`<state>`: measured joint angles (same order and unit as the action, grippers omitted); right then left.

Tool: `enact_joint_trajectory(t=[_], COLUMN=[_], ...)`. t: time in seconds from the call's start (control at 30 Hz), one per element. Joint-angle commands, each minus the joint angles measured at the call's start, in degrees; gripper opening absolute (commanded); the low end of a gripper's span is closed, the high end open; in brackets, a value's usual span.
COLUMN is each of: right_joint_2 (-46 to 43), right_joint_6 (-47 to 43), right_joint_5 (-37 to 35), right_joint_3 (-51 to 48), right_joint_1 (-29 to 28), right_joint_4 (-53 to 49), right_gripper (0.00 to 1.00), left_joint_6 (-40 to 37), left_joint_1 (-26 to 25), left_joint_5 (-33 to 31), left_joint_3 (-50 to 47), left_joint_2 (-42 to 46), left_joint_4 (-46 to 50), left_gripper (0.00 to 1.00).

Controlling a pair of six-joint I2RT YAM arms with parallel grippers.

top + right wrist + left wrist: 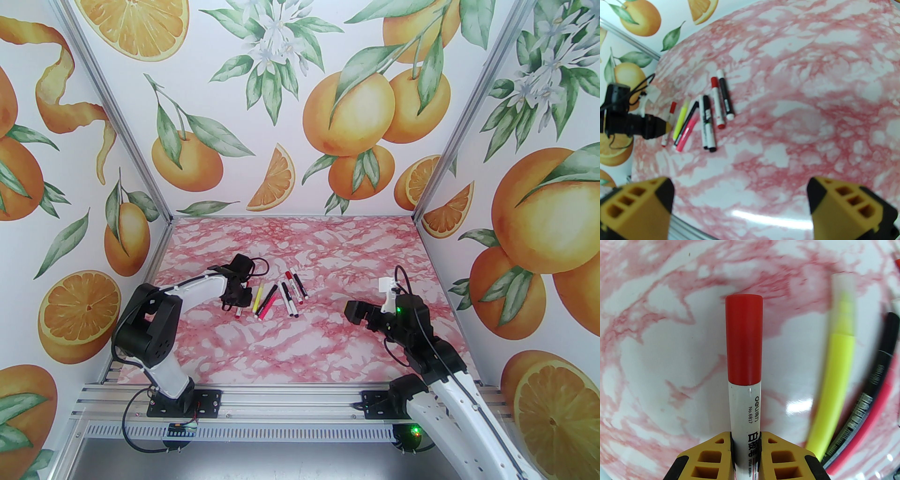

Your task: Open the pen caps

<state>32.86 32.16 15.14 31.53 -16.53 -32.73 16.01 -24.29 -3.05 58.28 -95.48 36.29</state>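
Pink marble table (328,337): left claw (745,436) clamps marker (745,408), red cap (744,338) pointing outward.

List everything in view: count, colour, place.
held marker: 1, white barrel, red cap on, left end of the row.
highlighters: 2, yellow and pink, next along.
slim pen: 1, black, between them.
loose markers: 4, white, black, red, mid-table.
table: 1, pink marble.
walls: 3, orange-fruit print, around the table.
left tool: 1, yellow-black, shut on held marker.
right tool: 1, yellow-black, open, empty, raised at right.
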Motion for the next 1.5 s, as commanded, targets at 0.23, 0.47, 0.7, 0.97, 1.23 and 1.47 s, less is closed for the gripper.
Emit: enact_joint_trajectory(t=[0.23,0.47,0.7,0.97,1.23,1.47], right_joint_2=[-1.1,-3.0,-3.2,-3.2,-0.2,4.2], right_joint_6=[7.9,13.9,17.5,20.8,23.2,26.5], right_joint_5=[4.8,3.4,4.4,6.4,7.7,10.5], right_joint_3=[1.9,2.8,3.0,2.6,2.2,1.3], right_joint_1=[-0.3,-0.3,-0.3,-0.3,-0.3,-0.3], right_joint_4=[1.8,2.3,3.1,6.9,14.1,23.4], right_gripper=[0.93,0.87,0.82,0.79,0.71,0.67], left_joint_6=[-5.5,-5.1,-3.5,-3.5,-7.2,-7.3], left_joint_1=[-2.6,-10.8,-16.3,-17.7,-17.7,-17.8], left_joint_5=[15.9,19.4,21.9,27.2,33.0,35.1], left_joint_3=[6.9,11.4,13.5,15.6,15.3,15.0], left_joint_2=[12.6,10.2,5.0,0.9,1.1,2.1], left_joint_4=[2.4,-0.5,-5.6,-7.9,-7.7,-7.7], left_gripper=[0.17,0.17,0.17,0.16,0.17,0.16])
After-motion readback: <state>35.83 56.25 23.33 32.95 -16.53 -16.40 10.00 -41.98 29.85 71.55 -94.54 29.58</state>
